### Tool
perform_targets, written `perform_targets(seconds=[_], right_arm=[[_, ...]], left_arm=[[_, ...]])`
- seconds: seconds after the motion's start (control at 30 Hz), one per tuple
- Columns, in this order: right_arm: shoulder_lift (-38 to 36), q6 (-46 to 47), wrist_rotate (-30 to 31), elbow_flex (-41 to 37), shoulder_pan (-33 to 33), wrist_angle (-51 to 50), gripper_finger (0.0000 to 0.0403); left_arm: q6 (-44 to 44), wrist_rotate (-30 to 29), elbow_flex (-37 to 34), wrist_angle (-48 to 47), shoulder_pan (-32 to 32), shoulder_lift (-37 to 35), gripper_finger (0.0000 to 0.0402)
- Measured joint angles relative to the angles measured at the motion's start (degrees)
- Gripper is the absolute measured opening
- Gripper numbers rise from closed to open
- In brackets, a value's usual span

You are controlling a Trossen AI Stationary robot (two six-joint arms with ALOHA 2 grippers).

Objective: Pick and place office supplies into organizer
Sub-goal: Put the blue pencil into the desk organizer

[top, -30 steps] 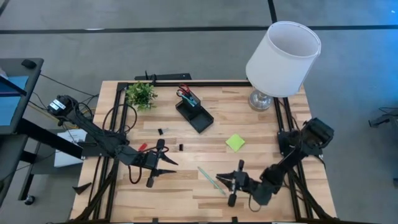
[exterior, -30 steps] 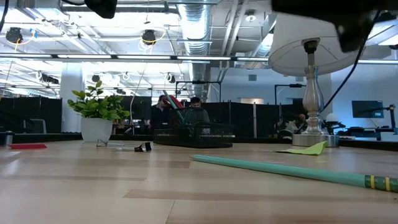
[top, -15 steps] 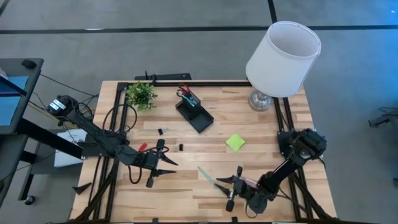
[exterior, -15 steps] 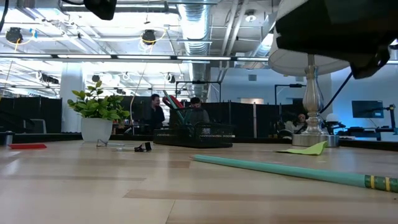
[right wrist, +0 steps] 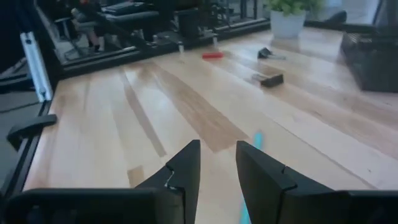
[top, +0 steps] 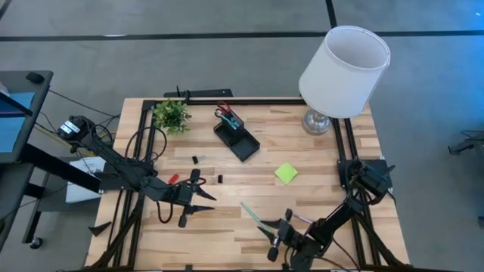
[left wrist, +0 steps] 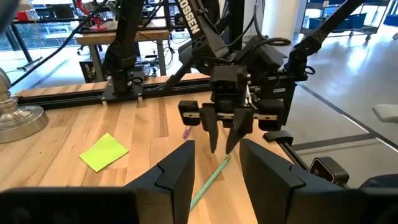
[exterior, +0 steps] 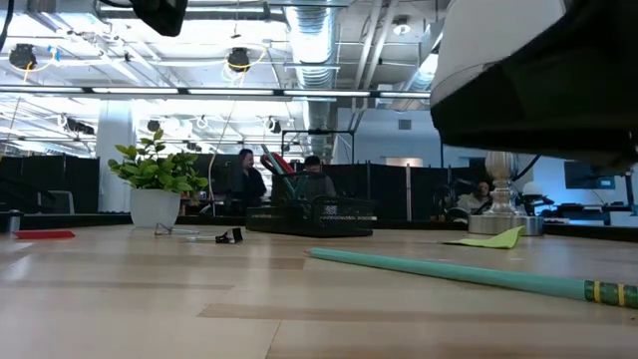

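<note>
Right claw (top: 272, 240) hangs open and empty beside the teal pen (top: 254, 218) on the bench (top: 318, 166), likely lining up; the black organizer (top: 237, 139) sits well apart.

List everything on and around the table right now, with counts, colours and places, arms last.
organizer: one, black, table's far middle; red-handled scissors stand in its cup.
potted plant: one, green, far left corner.
lamp: one, white shade, silver base, far right corner.
sticky-note pad: one, lime green, right of centre.
teal pen: one, near middle, just ahead of the right gripper.
pink pen: one, partly under the right arm.
black clips: two, small, left of centre.
red bit: one, by the left gripper.
people: at least two, in the room behind.
left gripper: open, empty, near left.
right gripper: open, empty, near edge by the teal pen.
</note>
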Motion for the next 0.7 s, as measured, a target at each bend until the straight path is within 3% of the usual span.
perform_targets(seconds=[0.33, 0.7], right_arm=[[1.10, 7.70, -6.90, 0.17, -1.22, -3.77, 0.0098], [7.15, 7.90, -7.50, 2.20, -3.37, -3.97, 0.0098]], left_arm=[[-0.48, -3.08, 0.00, 0.04, 0.00, 0.00, 0.0125], [-1.01, -3.04, 0.00, -0.43, -0.02, 0.00, 0.0125]])
